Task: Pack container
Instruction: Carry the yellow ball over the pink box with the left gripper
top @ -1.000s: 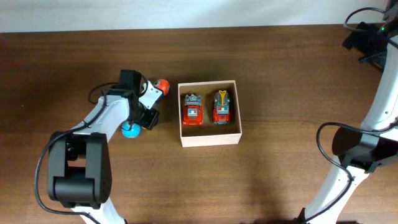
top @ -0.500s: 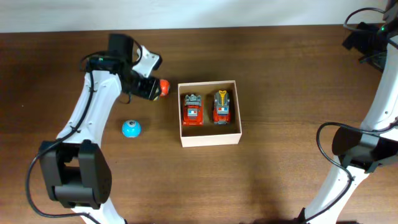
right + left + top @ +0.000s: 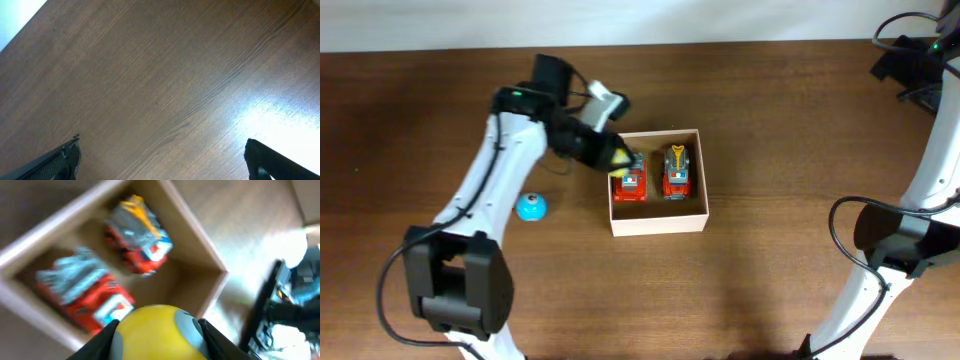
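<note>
The container [image 3: 658, 226] is a square white-walled box with a tan inside, at mid-table. Two red toy cars lie in it side by side: one on the left [image 3: 629, 181] and one on the right [image 3: 677, 172]. Both also show in the left wrist view, left car [image 3: 82, 294] and right car [image 3: 138, 239]. My left gripper [image 3: 612, 155] is shut on a yellow ball with pale blue patches [image 3: 156, 330] and holds it above the container's back left corner. My right gripper [image 3: 167, 165] is open and empty above bare wood, far from the container.
A blue ball [image 3: 530, 207] lies on the wooden table left of the container. The right arm [image 3: 920, 170] stands along the table's right edge. Dark cables and gear [image 3: 910, 60] sit at the back right corner.
My left gripper closed on the yellow ball beside the blue ball, lifted it, and carried it right to above the container's back left corner. The right arm has not moved.
</note>
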`<state>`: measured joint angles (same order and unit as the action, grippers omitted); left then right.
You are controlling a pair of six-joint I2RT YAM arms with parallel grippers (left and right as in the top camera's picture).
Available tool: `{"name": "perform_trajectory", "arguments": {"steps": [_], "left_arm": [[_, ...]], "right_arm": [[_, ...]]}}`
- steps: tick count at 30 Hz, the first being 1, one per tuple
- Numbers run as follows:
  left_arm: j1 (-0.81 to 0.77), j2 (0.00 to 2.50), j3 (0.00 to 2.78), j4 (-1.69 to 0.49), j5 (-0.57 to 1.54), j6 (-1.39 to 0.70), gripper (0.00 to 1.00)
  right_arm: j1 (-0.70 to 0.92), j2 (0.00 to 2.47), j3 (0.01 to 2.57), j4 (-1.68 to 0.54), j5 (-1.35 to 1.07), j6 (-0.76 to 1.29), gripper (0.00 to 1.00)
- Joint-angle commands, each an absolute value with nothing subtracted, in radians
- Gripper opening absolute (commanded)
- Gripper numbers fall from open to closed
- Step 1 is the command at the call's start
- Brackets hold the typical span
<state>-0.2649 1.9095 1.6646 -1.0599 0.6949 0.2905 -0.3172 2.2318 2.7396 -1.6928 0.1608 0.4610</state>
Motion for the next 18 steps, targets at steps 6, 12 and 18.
{"name": "perform_trajectory", "arguments": {"steps": [6,12,18], "left_arm": [[-0.441,1.915,1.670,-1.116,0.389,0.294,0.42],[-0.528,1.930,1.669,-1.032,0.291,0.293,0.42],[-0.545,1.984,1.669,-0.951,0.292,0.292,0.42]], "right_arm": [[-0.315,2.217,2.748,-1.698,0.177,0.466,0.99],[-0.315,2.217,2.748,-1.698,0.177,0.466,0.99],[-0.315,2.217,2.748,-1.698,0.177,0.466,0.99]]}}
